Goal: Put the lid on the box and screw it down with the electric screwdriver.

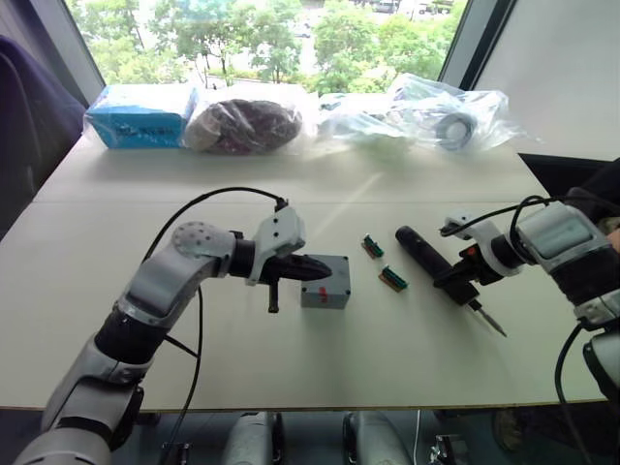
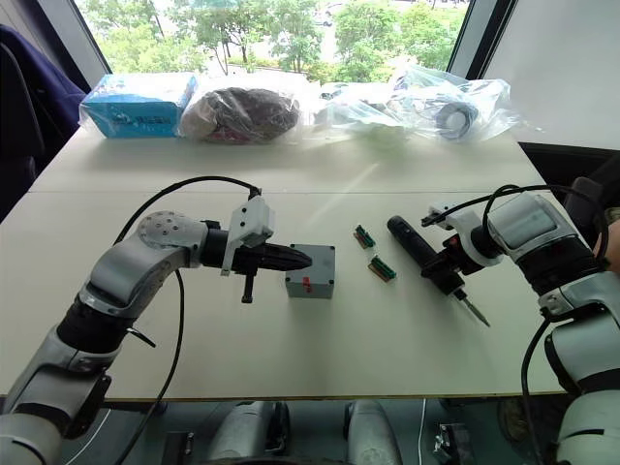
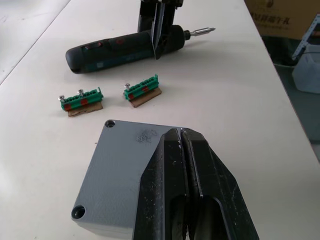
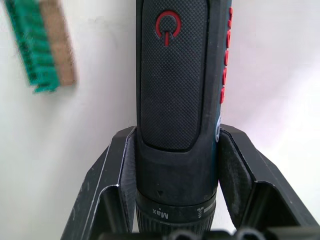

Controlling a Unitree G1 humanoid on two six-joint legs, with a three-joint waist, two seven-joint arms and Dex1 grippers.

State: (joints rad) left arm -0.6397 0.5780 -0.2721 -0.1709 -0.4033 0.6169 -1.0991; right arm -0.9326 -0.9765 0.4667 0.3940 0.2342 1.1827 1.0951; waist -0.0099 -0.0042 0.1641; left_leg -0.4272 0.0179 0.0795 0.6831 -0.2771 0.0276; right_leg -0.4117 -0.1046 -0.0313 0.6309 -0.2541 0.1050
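Bright daylight pours in from the wide window (image 1: 271,39) behind the white table's (image 1: 87,252) far edge; soft shadows, plastic glare.

One box (image 1: 325,281), one electric screwdriver (image 1: 426,252) — two green connector blocks (image 3: 81,99), four bags (image 1: 247,121).

A matt grey plastic lid (image 3: 120,170) with a small scuffed patch. The electric screwdriver (image 4: 175,75) has a dark, finely textured grip and a bare metal bit. Two green plastic connector blocks (image 3: 142,90) sit on brown card. The table (image 1: 116,242) is smooth, matt white.
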